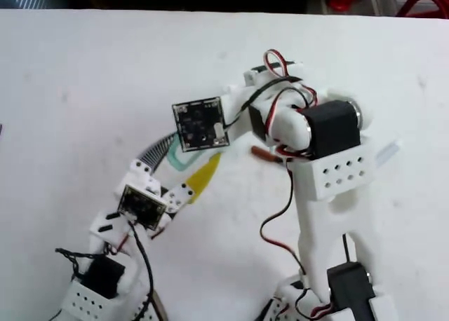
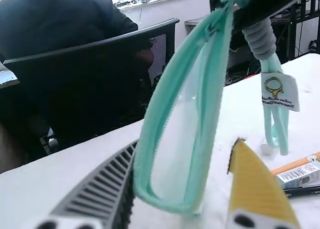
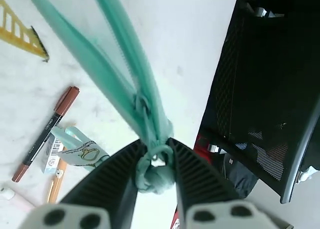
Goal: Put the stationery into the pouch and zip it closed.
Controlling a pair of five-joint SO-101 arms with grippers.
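Right wrist view showed one mint-green pouch (image 3: 125,54), clear-sided, its zipper mouth gaping, stretched between the two grippers over the white table (image 3: 190,34). The right gripper (image 3: 157,146) had its jaws pinched tight on the loop at the zipper's end. The left gripper (image 2: 185,144) had its jaws spread, with the pouch's other end between them; the grey finger (image 2: 100,189) touched it and the yellow finger (image 2: 255,184) stood just apart. Near the pouch lay one brown pen (image 3: 47,134), one orange pencil (image 3: 55,181) and one small labelled block (image 3: 50,158). A black mesh chair (image 2: 100,74) stood beyond the table.
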